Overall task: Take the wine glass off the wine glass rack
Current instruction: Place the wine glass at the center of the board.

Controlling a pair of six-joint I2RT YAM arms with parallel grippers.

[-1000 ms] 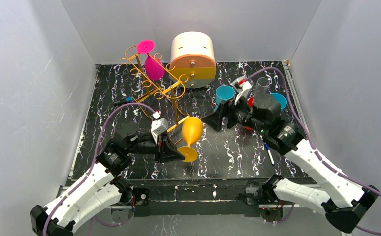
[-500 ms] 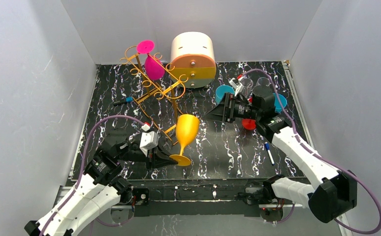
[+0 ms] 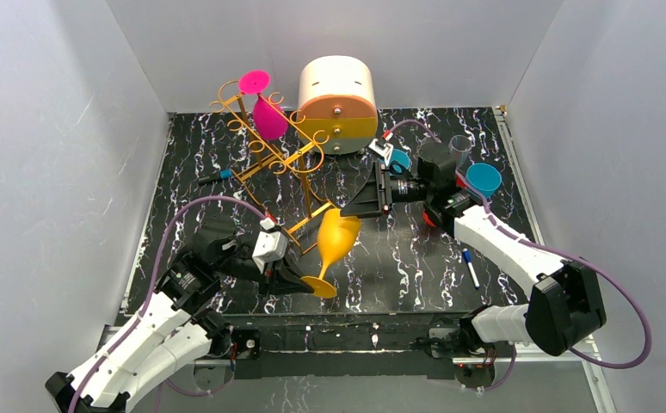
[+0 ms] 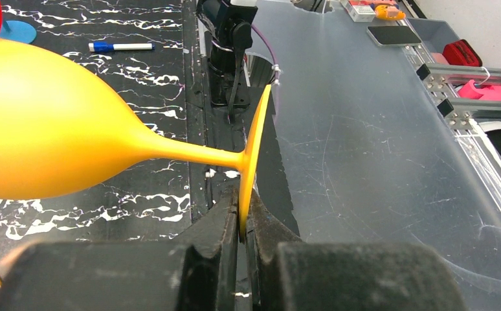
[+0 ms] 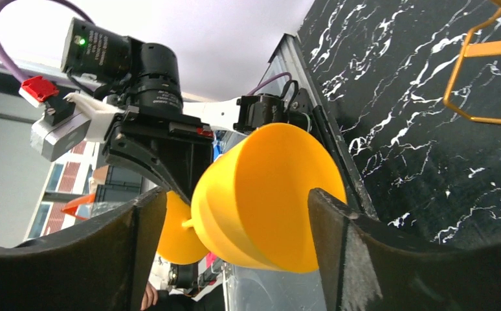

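The left gripper (image 4: 243, 223) is clenched on the yellow wine glass (image 4: 47, 142); its two fingers (image 4: 215, 227) pinch the thin edge of the round foot, and the foot stands on edge between them. From this grip the stem goes out almost level and the bowl lies tilted further out, above the dark marbled table (image 3: 398, 258).

At the bowl's mouth is the right gripper (image 5: 236, 201); its jaws are spread wide, one on each side of the bowl. On one side a clear gap shows between finger and bowl; on the other side the finger (image 5: 329, 220) is just at the wall of the bowl, and whether it touches I cannot tell. So the glass is carried by the left gripper alone.

Just beyond the bowl is the low front end of the wine glass rack (image 3: 271, 163) – the glass is off its rails and apart from the wire. Further back a pink wine glass (image 3: 268, 118) hangs upside down on the high end of the rack; behind it stands the round white-and-orange drawer box (image 3: 338, 103).
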